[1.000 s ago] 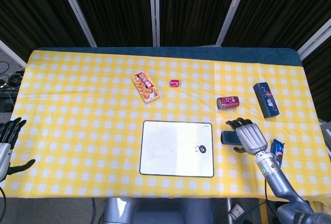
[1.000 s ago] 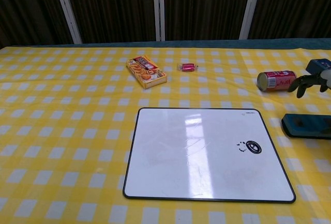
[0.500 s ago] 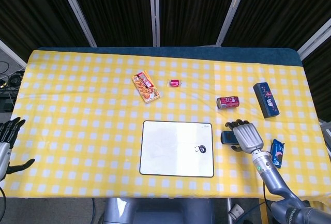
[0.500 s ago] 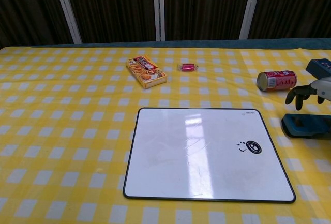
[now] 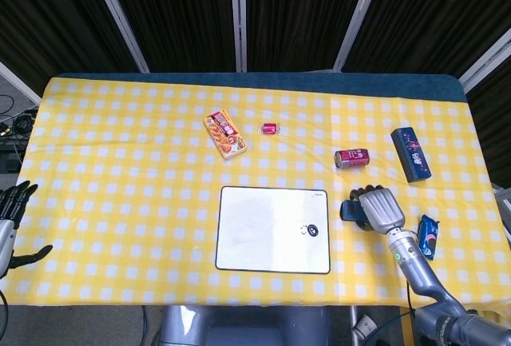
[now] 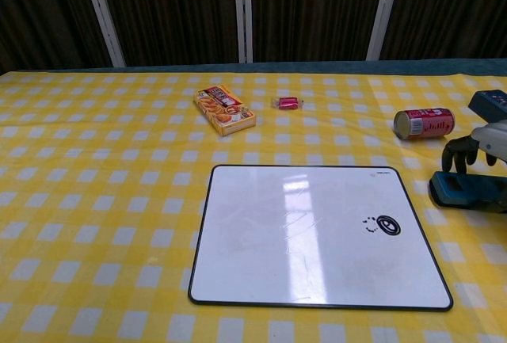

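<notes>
My right hand has its fingers and thumb around the right part of a dark flat block that lies on the yellow checked cloth just right of the whiteboard. In the chest view the right hand arches its fingers down close over the dark block; I cannot tell whether they touch it. The right hand is closing on the block. My left hand shows at the far left edge of the head view, off the table's side, fingers spread and holding nothing.
A red can lies on its side behind the right hand. A dark blue box and a blue packet lie further right. An orange snack box and a pink sweet lie behind the whiteboard.
The right hand has come down and slightly left, closer over the dark block. The left hand has barely moved.
</notes>
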Robot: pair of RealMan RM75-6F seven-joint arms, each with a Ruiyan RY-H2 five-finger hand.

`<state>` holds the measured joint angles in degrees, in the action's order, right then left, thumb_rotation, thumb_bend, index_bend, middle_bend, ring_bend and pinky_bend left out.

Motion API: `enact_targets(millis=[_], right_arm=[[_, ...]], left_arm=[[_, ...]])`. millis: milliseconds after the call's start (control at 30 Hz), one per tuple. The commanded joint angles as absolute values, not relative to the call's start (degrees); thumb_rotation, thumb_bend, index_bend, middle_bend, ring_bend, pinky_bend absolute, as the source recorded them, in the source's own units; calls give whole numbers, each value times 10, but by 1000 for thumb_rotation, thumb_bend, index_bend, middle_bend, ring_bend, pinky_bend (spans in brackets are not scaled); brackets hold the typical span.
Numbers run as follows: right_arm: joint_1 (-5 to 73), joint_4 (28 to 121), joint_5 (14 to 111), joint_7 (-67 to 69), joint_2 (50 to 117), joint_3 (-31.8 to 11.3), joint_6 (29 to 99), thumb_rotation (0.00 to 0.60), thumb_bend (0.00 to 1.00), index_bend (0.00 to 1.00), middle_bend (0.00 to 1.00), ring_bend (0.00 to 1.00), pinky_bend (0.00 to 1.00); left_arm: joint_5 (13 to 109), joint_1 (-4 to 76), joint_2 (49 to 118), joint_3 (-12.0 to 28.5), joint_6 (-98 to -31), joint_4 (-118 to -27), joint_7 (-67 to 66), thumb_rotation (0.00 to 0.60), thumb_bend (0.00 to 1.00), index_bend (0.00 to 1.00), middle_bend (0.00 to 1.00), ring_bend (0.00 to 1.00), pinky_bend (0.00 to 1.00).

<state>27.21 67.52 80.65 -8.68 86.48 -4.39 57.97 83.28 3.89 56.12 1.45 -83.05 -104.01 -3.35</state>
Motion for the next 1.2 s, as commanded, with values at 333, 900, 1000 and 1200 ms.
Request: enact_targets(millis=[333,900,1000,1200], right_arm=[[294,778,863,-51,820,-46,612,600,265,467,517,410,442],[359,808,774,-210,871,-70,525,600,320,490,530,422,454],[361,810,767,-221,872,-62,518,600,320,493,533,425,454],[364,836,765,-238,862,-38,499,600,321,499,537,431,464]], left_arm=[[832,40,562,15,-829,-1043,-38,600,0,0,0,0,0],[832,37,556,15,-835,-1038,-23,600,0,0,0,0,0],[831,36,555,16,-838,-1036,-19,600,0,0,0,0,0],[833,36,555,16,-839,-1038,-22,600,0,0,0,0,0]])
